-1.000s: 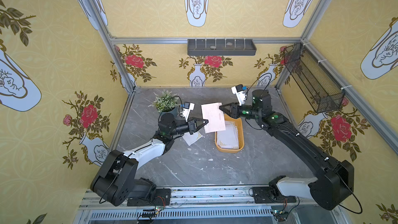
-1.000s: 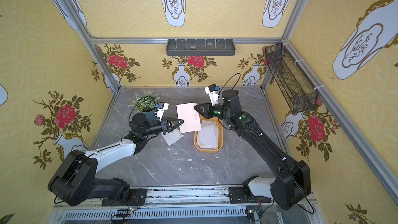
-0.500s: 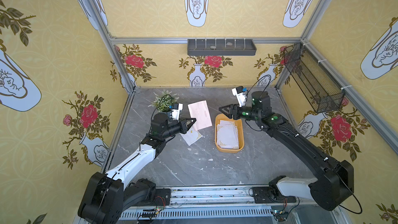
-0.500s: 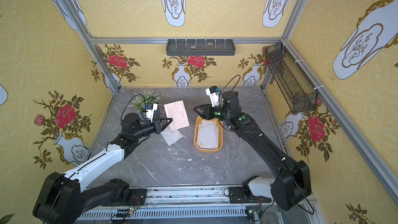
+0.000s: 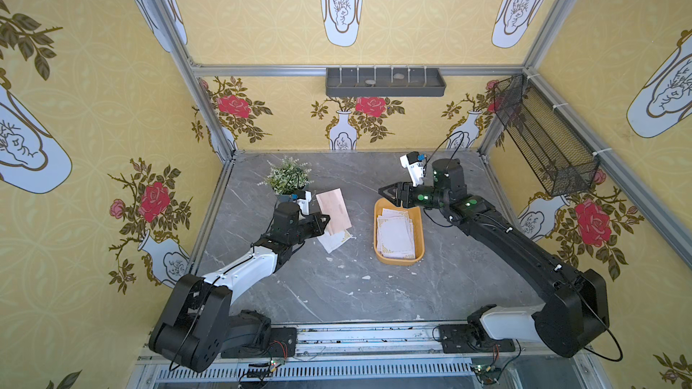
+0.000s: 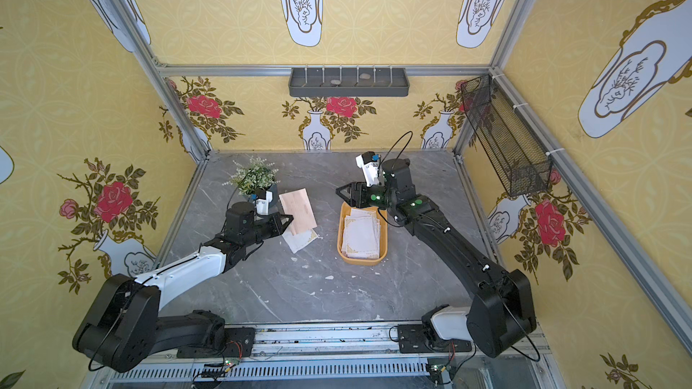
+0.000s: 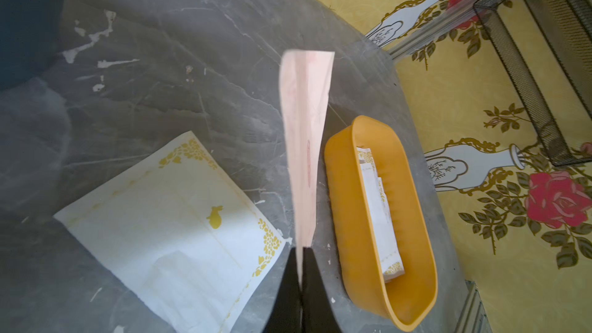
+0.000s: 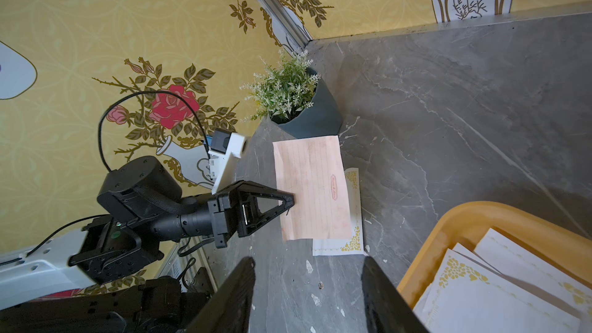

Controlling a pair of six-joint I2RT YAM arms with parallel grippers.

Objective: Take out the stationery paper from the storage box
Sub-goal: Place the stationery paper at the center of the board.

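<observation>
- Stationery paper, three lots: a peach-pink sheet in the left gripper, a white sheet with gold corners flat on the table, and the remaining sheets inside the storage box.
- Peach-pink sheet: in both top views its long axis runs roughly 11 to 5 o'clock, lined face up. Its 5 o'clock end overlaps the white sheet; contact between the two cannot be judged.
- Left gripper comes in from 8 o'clock and is clamped on the long edge of the peach-pink sheet, jaws pressed together on the paper.
- Storage box: long axis about 12 to 6 o'clock, at 3 o'clock of the held sheet and well apart from it. Its sheets lie along the same axis, slightly fanned.
- Right gripper hovers at the 12 o'clock end of the box, pointing toward 9 o'clock, jaws apart, nothing between them.
- Left wrist view only: the peach-pink sheet is seen edge-on, rising straight out of the closed left gripper, with the white sheet to one side and the box to the other.
- Right wrist view only: faint ruled lines and a small red mark on the peach-pink sheet; the two fingers of the right gripper stand wide.
- Potted plant stands at 11 o'clock of the held sheet.
</observation>
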